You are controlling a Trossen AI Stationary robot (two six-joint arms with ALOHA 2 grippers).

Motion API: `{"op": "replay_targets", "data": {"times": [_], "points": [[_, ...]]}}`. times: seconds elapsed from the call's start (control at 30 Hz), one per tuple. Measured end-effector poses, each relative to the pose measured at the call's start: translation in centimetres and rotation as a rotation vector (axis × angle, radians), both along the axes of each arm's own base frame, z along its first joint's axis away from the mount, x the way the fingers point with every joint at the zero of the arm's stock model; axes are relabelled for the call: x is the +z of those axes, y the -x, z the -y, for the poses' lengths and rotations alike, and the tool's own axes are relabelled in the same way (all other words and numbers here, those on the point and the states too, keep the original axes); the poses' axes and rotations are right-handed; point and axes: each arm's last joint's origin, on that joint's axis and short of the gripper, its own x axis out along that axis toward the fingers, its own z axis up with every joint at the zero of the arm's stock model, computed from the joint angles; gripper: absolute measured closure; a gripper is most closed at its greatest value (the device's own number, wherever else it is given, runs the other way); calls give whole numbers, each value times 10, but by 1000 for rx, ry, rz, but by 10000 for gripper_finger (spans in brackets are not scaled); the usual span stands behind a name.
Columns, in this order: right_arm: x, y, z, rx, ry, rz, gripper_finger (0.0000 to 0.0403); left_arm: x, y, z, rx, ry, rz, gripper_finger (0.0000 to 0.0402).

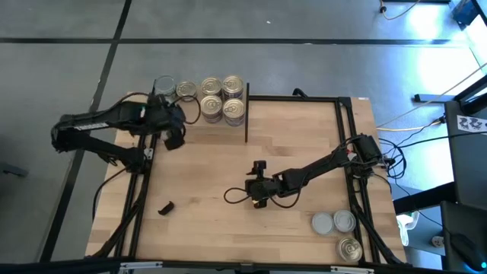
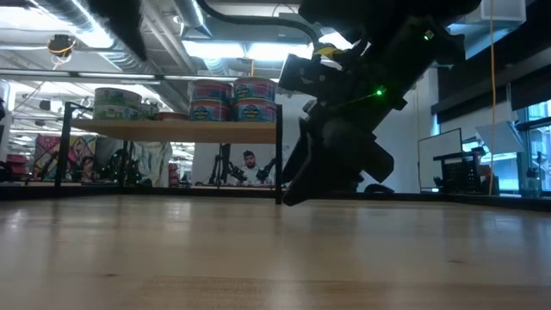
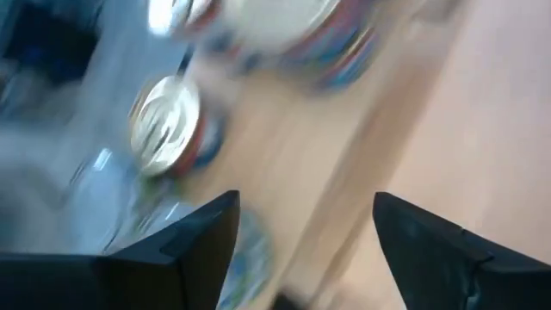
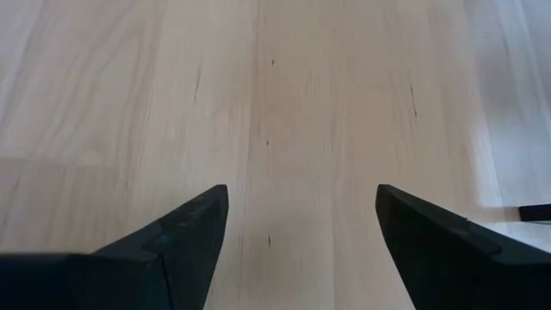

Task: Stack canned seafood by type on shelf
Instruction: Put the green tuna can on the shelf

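Wooden table [image 1: 205,164] fills the overhead view, with a raised shelf [image 1: 217,122] at its far edge. Relative to that shelf: the left gripper [image 1: 173,129] hangs over its left end, fingers spread and empty; the right gripper [image 1: 259,190] sits well in front near the table's middle, fingers spread, holding nothing. More than six tins [image 1: 222,97] stand on the shelf, some stacked. Three more tins [image 1: 335,224] lie far off at the table's near right corner.
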Motion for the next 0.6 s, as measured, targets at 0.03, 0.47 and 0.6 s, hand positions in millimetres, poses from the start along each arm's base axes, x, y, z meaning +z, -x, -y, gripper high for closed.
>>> {"op": "replay_targets", "data": {"times": [0.03,0.47,0.6], "points": [[2,1,0,1,1,-5,107,1,-2,5,-31,1,50,137],[58,65,-33,102,-160,-233,107,-53,-46,85,-399,65,358,137],[63,95,-40,9,-335,-452,107,-78,-61,105,-421,104,398,137]]}}
